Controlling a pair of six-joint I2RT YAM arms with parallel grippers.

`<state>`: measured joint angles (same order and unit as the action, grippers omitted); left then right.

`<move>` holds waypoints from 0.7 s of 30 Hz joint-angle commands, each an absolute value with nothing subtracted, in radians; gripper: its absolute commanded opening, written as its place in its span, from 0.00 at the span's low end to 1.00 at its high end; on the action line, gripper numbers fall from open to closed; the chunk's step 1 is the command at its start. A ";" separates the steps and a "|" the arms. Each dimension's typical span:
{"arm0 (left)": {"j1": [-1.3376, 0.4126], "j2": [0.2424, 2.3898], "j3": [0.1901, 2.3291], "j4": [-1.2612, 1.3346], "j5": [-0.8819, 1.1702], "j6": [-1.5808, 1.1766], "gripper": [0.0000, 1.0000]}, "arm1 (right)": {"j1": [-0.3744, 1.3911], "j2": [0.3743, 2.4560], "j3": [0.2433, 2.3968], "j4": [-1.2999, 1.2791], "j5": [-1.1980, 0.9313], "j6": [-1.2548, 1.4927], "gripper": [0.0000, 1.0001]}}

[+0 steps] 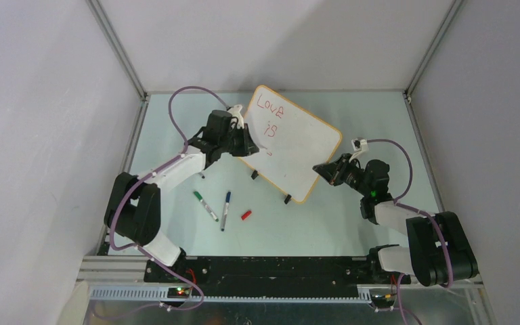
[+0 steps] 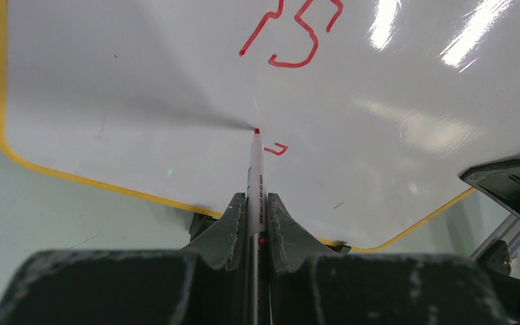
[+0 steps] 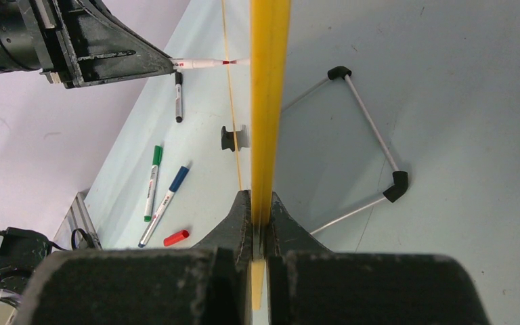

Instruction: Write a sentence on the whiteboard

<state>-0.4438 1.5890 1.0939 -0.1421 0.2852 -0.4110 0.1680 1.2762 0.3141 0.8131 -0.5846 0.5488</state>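
Note:
The whiteboard stands tilted mid-table with its face toward the left arm. The sentence reads "Love" and "is" in red, and below it in the left wrist view sits a small fresh red stroke. My left gripper is shut on a red marker, whose tip touches the board just left of that stroke. My right gripper is shut on the whiteboard's orange-yellow frame at its right edge. From above, the left gripper is at the board's left side and the right gripper at its lower right.
A green marker, a blue marker and a red cap lie in front of the board. A black marker lies under the left gripper. Black clip feet hold the board's lower edge; a wire stand lies behind it.

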 commanded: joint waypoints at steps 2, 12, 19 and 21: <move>-0.442 1.587 1.127 -0.122 0.315 -0.423 0.00 | 0.155 1.286 0.309 0.809 -0.517 0.512 0.00; -0.458 1.506 1.095 -0.115 0.286 -0.411 0.00 | 0.155 1.278 0.307 0.801 -0.516 0.510 0.00; -0.469 1.498 1.242 -0.234 0.227 -0.388 0.00 | 0.153 1.285 0.309 0.807 -0.519 0.511 0.00; -0.471 1.519 1.285 -0.276 0.190 -0.364 0.00 | 0.154 1.285 0.308 0.803 -0.517 0.510 0.00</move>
<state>-0.4648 1.5215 1.1667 -0.2134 0.2543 -0.4088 0.1680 1.2762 0.3141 0.8131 -0.5846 0.5488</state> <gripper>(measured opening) 0.152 0.047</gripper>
